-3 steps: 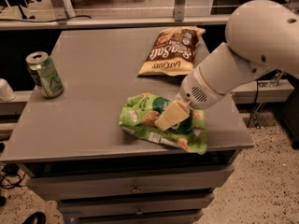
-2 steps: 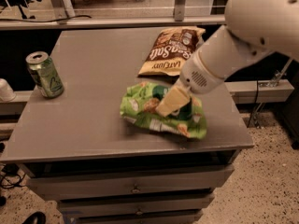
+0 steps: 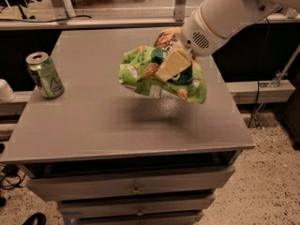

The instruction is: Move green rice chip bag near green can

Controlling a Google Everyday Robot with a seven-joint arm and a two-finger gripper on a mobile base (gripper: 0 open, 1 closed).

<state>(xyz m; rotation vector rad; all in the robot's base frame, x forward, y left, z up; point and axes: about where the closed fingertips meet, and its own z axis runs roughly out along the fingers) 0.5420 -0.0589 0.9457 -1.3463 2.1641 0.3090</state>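
The green rice chip bag point(image 3: 140, 69) hangs in the air above the middle of the grey table point(image 3: 93, 121), casting a shadow below it. My gripper point(image 3: 172, 65) is shut on the bag's top, with a cream-coloured finger point(image 3: 171, 63) pressed on its face. The green can point(image 3: 45, 75) stands upright near the table's left edge, well to the left of the bag.
A brown-and-yellow chip bag point(image 3: 165, 37) lies behind the lifted bag, mostly hidden by it and by my white arm point(image 3: 225, 13). Drawers point(image 3: 136, 189) run below the table front. A shelf rail point(image 3: 93, 21) runs behind the table.
The green rice chip bag has been lifted off the table and now hangs in my gripper, higher than before. The can has not moved.
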